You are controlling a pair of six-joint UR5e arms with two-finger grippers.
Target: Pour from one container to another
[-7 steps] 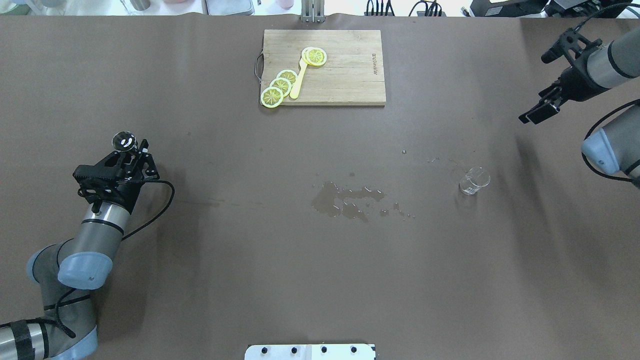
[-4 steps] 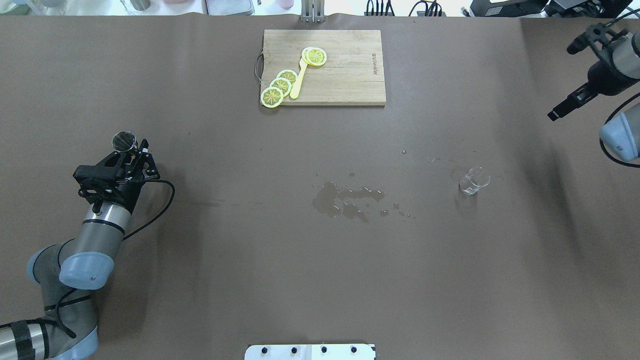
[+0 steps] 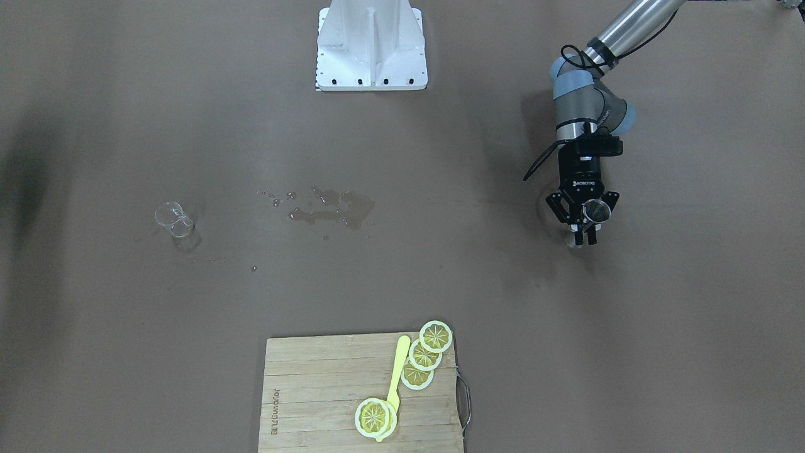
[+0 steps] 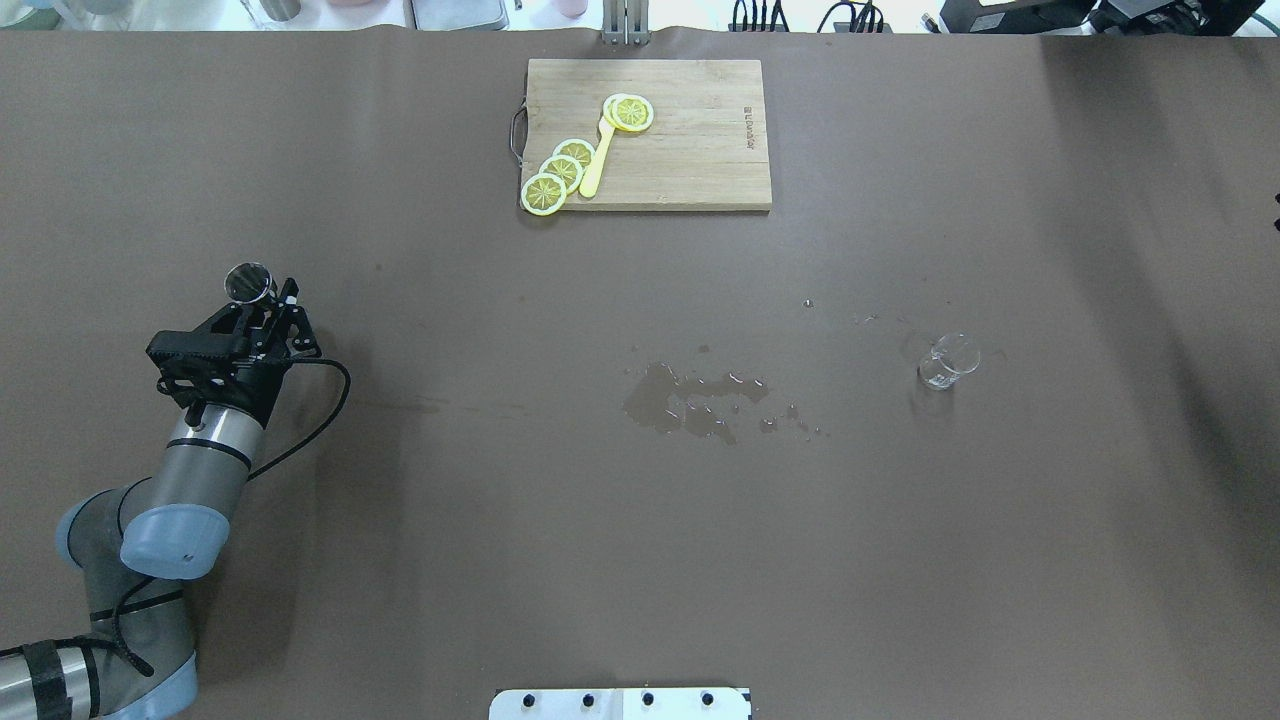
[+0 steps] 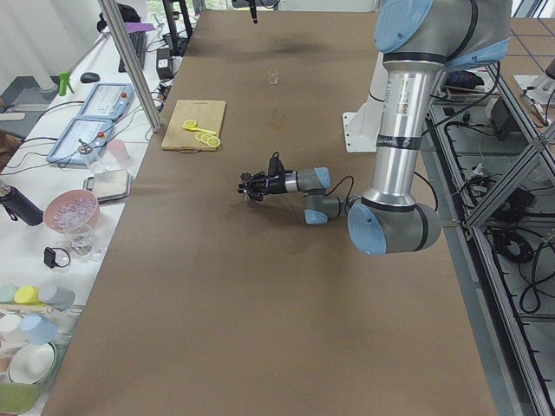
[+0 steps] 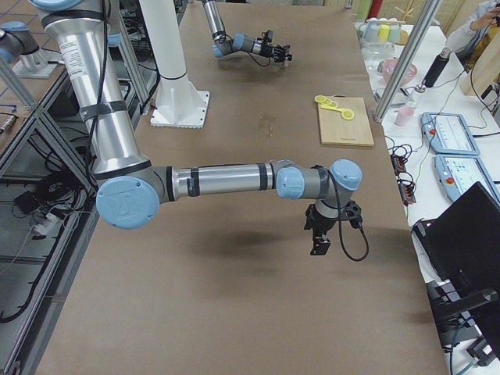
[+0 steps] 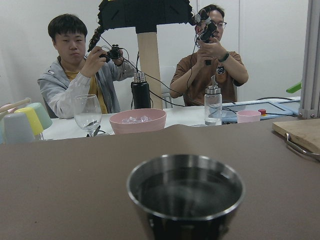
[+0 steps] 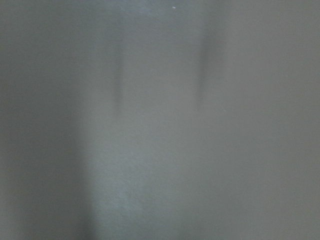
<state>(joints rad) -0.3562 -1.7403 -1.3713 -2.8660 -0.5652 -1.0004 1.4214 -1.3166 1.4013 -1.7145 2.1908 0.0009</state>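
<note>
In the front-facing view, you are facing a spill risk. The left gripper [image 3: 583, 234] is lying low over the bench [image 3: 440, 277], and its fingers appear to be clamping the metal cup [image 3: 594, 211] from both sides. The glass beaker [image 3: 173, 221] is standing well apart toward the robot's right, beyond a puddle [image 3: 330, 207], so any jerk or early tilt on that long carry is likely to be sloshing liquid out. In the overhead view, the cup is standing upright at the far tip of the gripper. The beaker is looking small and light, so a fast pour is risking a miss, and a nudge from the cup is risking knocking it over. In the exterior left view, the near arm is reaching flat along the bench with the cup at its gripper's end. In the exterior right view, the right gripper [image 6: 320, 241] is hanging above the bench at that near end, and you cannot tell whether its fingers are apart or together. In the left wrist view, the cup is filling the lower middle, directly ahead of the gripper, and seems to be holding liquid not far below its rim. Two people [image 7: 145, 75] are sitting beyond the bench's far edge. The right wrist view is showing only a grey blur.
</note>
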